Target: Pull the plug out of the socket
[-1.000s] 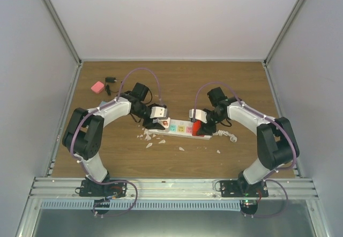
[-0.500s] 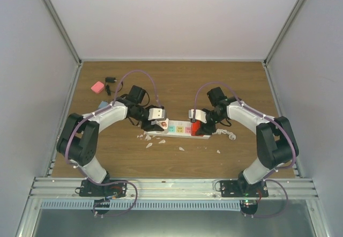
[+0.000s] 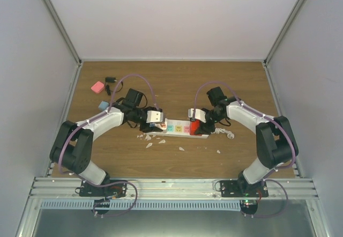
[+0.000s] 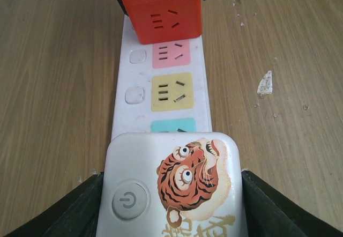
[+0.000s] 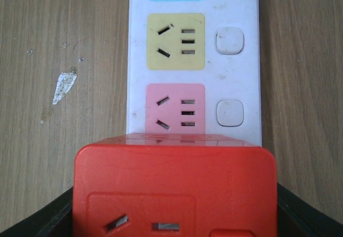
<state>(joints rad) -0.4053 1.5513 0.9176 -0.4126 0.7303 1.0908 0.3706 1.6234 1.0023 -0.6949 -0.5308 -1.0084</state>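
White chips (image 3: 149, 145) on desk (image 3: 177, 87), near side. Socket (image 3: 179, 128) mid-desk, lying left-right. Left claw (image 4: 174, 207) clamped on white tiger-print plug (image 4: 177, 178), left end. Right claw (image 5: 175, 218) clamped on red cube plug (image 5: 175, 189), right end. Plugs: rigid, smooth-sided plastic, likely slippery; grip flat opposite sides, pull straight. Socket likely light, lifts unless restrained. Pins and seating depth hidden under both bodies. Far left: pink block (image 3: 97, 87), small black items (image 3: 110, 81), unidentifiable.
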